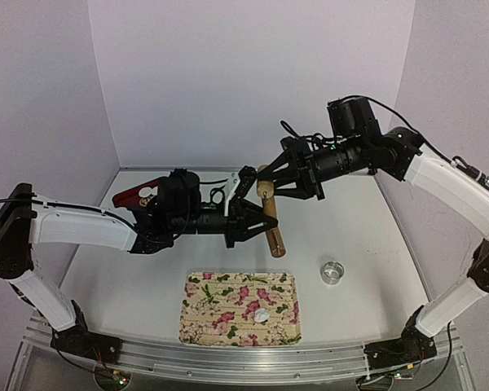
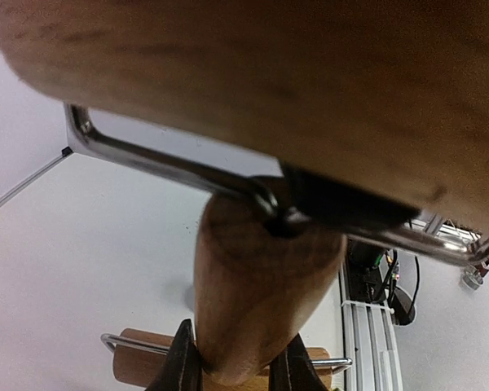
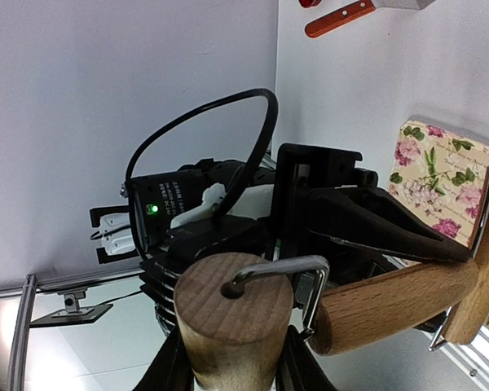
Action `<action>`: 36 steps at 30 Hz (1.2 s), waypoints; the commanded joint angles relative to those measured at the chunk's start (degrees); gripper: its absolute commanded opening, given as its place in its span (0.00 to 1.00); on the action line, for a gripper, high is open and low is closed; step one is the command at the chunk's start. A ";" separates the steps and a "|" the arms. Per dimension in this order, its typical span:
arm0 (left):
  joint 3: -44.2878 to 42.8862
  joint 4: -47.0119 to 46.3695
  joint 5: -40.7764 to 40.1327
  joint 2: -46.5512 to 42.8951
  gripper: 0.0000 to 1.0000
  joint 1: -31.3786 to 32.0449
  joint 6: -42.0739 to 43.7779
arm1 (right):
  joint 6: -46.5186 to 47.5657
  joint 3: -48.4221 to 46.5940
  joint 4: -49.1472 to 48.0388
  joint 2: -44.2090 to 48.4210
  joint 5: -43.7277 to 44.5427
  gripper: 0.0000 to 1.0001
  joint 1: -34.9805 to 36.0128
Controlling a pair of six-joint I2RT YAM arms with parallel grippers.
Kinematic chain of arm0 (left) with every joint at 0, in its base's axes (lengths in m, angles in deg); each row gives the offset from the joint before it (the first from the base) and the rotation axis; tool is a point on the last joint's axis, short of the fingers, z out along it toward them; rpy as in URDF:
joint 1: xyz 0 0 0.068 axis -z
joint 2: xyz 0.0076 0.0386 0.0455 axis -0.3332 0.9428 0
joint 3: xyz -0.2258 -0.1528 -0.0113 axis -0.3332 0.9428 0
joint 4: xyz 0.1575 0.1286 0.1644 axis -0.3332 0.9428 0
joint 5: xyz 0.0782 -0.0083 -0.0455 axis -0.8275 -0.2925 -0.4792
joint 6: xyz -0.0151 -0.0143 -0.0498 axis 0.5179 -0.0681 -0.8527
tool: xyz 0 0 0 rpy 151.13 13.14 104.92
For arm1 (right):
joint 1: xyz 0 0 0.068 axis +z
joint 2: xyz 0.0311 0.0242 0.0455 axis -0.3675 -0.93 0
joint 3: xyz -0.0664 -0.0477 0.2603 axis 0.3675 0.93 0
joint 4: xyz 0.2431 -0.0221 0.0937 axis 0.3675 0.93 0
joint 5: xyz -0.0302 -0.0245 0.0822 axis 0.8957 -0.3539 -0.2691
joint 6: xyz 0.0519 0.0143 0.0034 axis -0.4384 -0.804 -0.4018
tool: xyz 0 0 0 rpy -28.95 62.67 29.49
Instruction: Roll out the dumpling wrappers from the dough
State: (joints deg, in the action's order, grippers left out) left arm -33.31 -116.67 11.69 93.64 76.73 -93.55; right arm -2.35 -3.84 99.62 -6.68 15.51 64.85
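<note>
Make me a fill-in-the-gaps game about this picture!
The left gripper and the right gripper both hold the wooden ___.
On the flowery board lies a small white lump of ___.
The metal ring stands on the board's ___ side.
Missing words: rolling pin; dough; right.

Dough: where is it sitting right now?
In the top view the dough sits on the floral mat, toward its near right corner, with the metal ring beyond the mat's right edge.
</note>
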 commanded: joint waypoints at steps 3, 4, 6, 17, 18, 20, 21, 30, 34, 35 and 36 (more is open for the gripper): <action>1.20 7.55 -7.65 -5.50 0.00 -0.82 -1.71 | 5.12 7.15 -2.55 7.97 1.11 0.00 -2.31; 1.61 9.79 -8.27 -6.41 0.00 -0.79 -1.33 | 5.61 9.54 -2.51 8.95 1.56 0.01 -2.99; 1.96 14.10 -8.87 -7.67 0.00 -0.75 -0.13 | 6.34 14.86 -2.25 10.53 2.42 0.07 -3.76; 1.50 29.13 -8.46 -11.81 0.00 0.97 4.71 | 11.38 24.94 -1.20 6.34 3.79 0.26 -3.93; 1.12 30.14 -8.57 -11.59 0.00 1.27 5.14 | 11.77 24.53 -1.20 5.18 3.37 0.28 -3.85; 0.82 30.94 -8.93 -11.35 0.00 1.64 5.70 | 12.48 23.90 -1.20 2.81 2.17 0.30 -3.77; 0.85 30.92 -9.05 -11.36 0.00 1.68 5.79 | 12.88 23.56 -1.20 1.84 1.76 0.30 -3.64; 2.88 28.84 -8.16 -9.90 0.00 1.89 7.40 | 16.00 20.44 -1.55 -6.84 0.50 0.31 -1.97; 5.19 27.50 -8.49 -8.72 0.00 1.92 7.45 | 17.38 20.04 -1.71 -9.61 0.57 0.31 -1.84; 6.03 26.18 -8.69 -8.31 0.00 1.94 7.50 | 17.69 20.07 -1.79 -10.33 0.31 0.31 -1.81; 6.78 25.62 -8.83 -7.88 0.00 1.90 7.49 | 18.04 20.16 -1.99 -11.60 -0.05 0.29 -1.79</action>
State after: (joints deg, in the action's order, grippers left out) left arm -29.11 -84.59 3.59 84.65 78.40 -86.26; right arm 13.04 18.52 98.54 -15.70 17.19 62.48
